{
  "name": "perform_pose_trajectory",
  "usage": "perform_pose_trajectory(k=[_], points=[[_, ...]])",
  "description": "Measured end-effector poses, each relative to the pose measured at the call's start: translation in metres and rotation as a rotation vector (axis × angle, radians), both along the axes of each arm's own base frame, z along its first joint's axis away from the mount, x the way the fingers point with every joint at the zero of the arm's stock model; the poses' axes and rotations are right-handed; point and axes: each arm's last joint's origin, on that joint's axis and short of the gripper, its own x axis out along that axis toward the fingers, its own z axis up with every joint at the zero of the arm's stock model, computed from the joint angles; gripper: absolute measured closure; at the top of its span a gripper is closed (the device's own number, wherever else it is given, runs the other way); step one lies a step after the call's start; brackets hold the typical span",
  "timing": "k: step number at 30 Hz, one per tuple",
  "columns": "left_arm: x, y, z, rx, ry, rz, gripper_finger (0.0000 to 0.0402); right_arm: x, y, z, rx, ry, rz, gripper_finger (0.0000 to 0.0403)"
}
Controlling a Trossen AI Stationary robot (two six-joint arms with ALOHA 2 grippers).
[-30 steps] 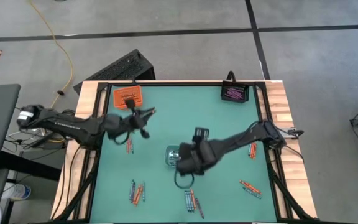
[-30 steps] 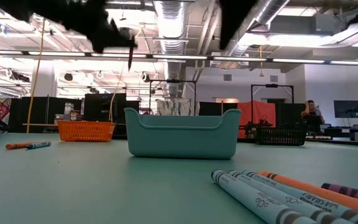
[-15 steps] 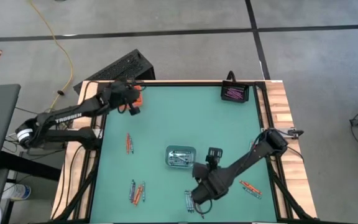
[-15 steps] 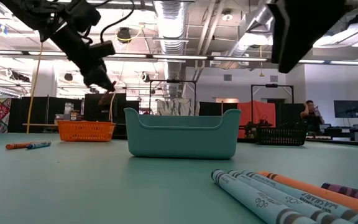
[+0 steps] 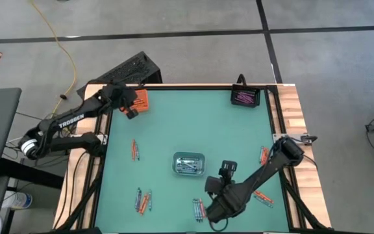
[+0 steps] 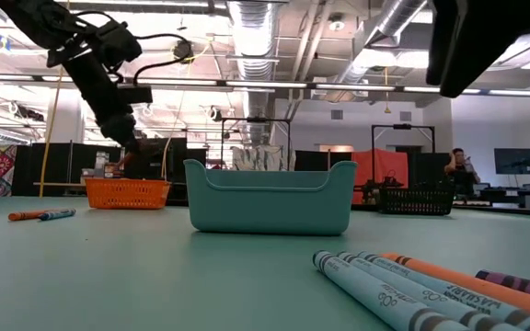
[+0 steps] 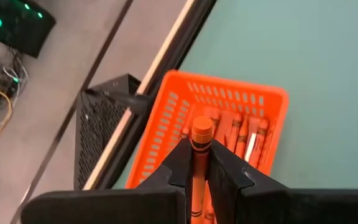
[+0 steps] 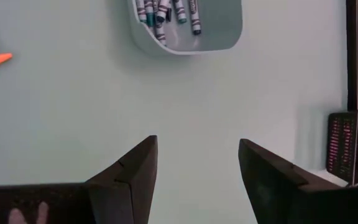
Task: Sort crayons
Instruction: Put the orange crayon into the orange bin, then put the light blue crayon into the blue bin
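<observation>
An orange crayon [image 7: 199, 163] is pinched in the left claw [image 7: 197, 177] above the orange tray [image 5: 137, 99] at eleven o'clock on the surface [image 5: 193, 127]. The right claw [image 8: 194, 171] is partly open at six o'clock.

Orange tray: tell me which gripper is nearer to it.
Left. The left gripper hangs over the orange tray, shut on an orange crayon. The right gripper is across the table, near the front edge.

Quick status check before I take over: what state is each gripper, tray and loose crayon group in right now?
Left gripper: shut on an orange crayon, above the orange tray.
Right gripper: open, empty.
Orange tray: holds orange crayons.
Clear-grey tray: holds grey-blue crayons.
Black tray: holds purple-pink crayons.
Loose crayons: lying unsorted on the table.
</observation>
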Motion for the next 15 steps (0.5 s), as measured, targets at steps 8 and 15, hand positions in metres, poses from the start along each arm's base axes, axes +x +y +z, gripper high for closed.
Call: perform_pose_trajectory(k=[8, 15], points=[[0.001, 0.005, -0.010, -0.034, 0.068, 0.025, 0.0361, -0.006, 0.008, 0.000, 0.009, -0.030, -0.019, 0.0184], [0.007, 0.012, -0.024, -0.074, 0.109, 0.044, 0.0310, -0.012, 0.016, 0.000, 0.017, -0.038, -0.017, 0.0184]])
